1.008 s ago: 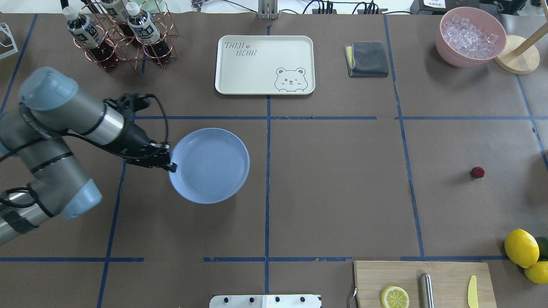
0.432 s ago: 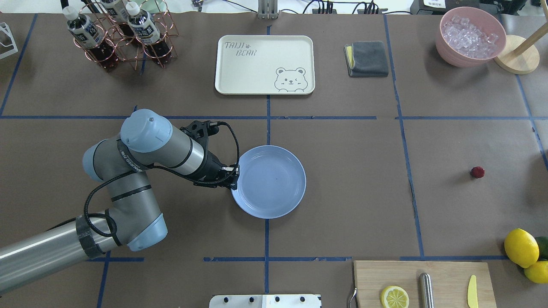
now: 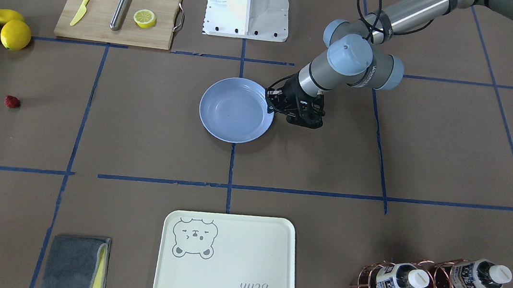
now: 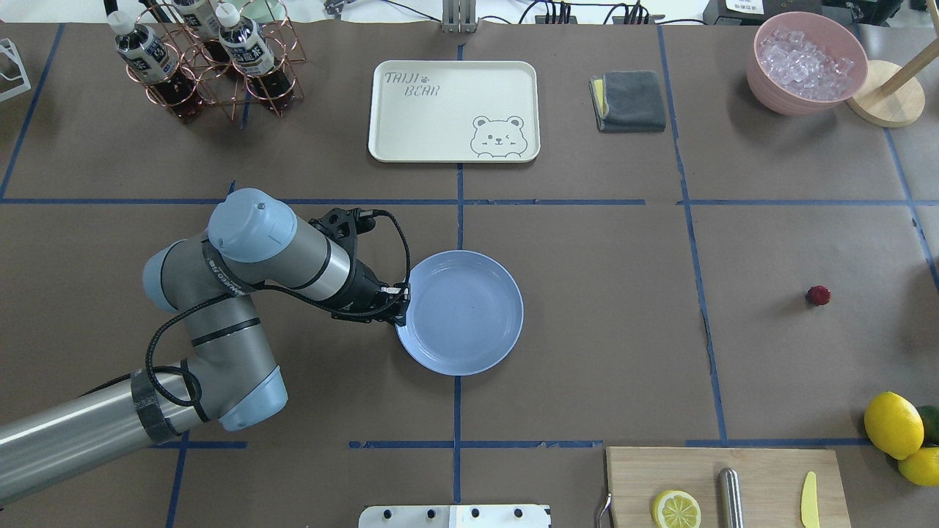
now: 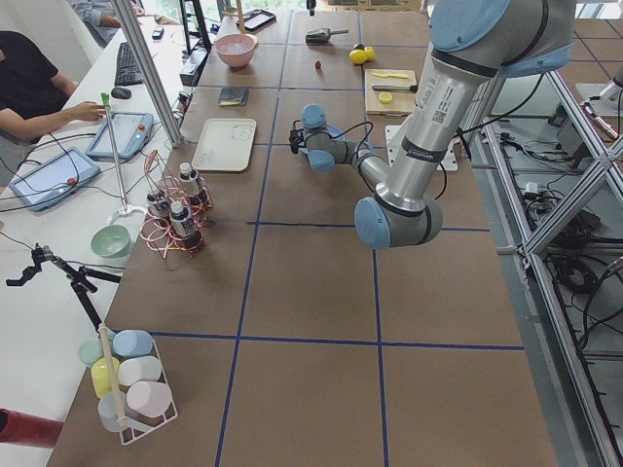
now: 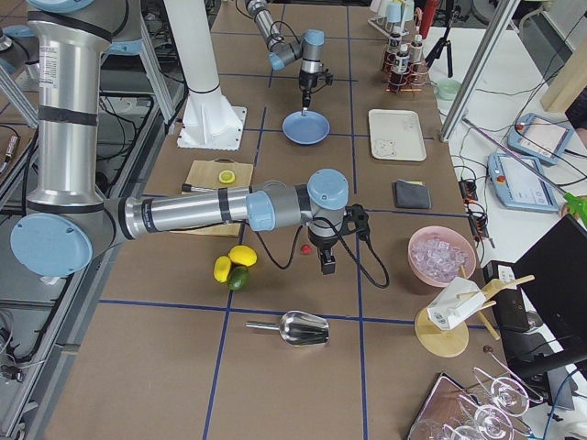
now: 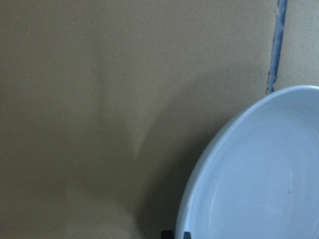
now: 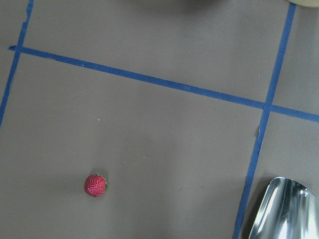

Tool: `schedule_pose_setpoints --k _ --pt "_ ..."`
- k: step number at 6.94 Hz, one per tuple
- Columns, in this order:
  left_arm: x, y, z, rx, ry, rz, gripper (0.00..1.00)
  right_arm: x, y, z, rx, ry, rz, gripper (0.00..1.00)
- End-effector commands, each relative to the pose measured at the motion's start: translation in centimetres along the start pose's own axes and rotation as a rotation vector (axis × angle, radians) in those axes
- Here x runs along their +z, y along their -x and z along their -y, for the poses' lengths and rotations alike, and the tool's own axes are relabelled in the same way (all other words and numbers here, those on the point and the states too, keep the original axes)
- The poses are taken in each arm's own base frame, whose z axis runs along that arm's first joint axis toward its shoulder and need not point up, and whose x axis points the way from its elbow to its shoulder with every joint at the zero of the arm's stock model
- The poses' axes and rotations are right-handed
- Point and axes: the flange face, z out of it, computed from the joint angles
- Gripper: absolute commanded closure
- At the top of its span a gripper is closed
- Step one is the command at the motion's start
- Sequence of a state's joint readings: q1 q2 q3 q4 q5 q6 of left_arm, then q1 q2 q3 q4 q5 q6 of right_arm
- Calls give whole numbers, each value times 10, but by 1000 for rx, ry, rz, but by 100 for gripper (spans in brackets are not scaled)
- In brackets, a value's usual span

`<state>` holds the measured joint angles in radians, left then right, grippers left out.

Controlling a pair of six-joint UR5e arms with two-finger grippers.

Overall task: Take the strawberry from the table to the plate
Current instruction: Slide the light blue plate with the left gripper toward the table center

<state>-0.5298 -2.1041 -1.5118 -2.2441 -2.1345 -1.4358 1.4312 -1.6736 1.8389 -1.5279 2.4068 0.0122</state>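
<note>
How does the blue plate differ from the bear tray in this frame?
The plate is round and light blue; the tray is rectangular and cream, with a bear drawing. The left gripper grips the plate's rim; nothing touches the tray. Both are shallow and empty.

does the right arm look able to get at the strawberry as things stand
Probably yes: the right gripper hangs near the strawberry, which lies alone on bare table, with nothing between them. The left gripper holds the plate.
</note>
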Motion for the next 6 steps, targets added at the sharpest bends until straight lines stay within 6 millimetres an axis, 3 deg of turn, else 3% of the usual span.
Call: schedule_pose_setpoints --k 1,3,4,6 --pt "1 1 0 -1 2 1 59 4 3 1 -9 8 4 1" --pt "-3 -2 -2 8 -1 -7 42 13 13 2 -7 28 19 2" --pt "-12 -7 -1 11 -10 -22 34 24 34 5 44 36 32 6" --pt "-20 -10 -3 19 -15 -35 33 66 75 -6 87 -44 -3 6"
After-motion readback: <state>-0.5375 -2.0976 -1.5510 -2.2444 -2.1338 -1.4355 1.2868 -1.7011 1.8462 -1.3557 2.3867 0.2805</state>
